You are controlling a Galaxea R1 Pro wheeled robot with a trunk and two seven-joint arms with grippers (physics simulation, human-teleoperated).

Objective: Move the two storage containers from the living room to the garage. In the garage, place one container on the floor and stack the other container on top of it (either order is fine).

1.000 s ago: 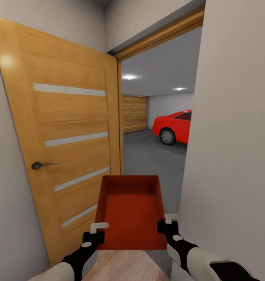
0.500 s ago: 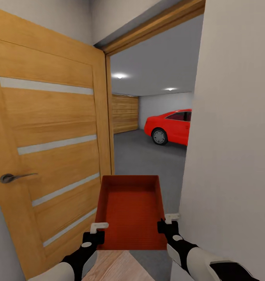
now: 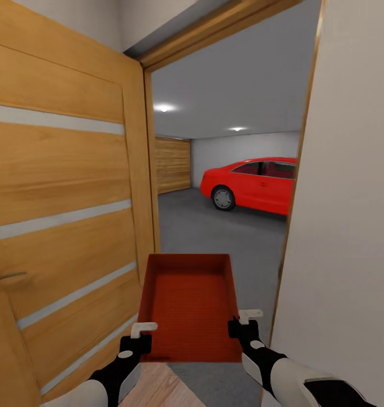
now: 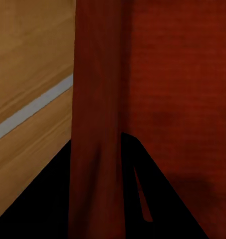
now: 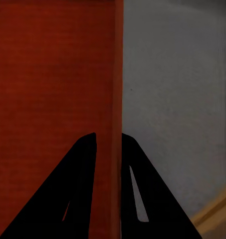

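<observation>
Holding the red box between them, the left gripper and right gripper each pinch a side wall. Beyond, the open wooden door, grey garage floor, red car.

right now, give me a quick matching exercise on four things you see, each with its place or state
Things:
1. red-orange open-top storage container
2. red car
3. wooden door with pale stripes
4. dark grey concrete floor

Places or states:
A. swung open at the robot's left
B. parked inside the garage
C. gripped on both side walls by the left gripper and right gripper
D. beyond the doorway, under the car

Pairs: 1-C, 2-B, 3-A, 4-D
</observation>
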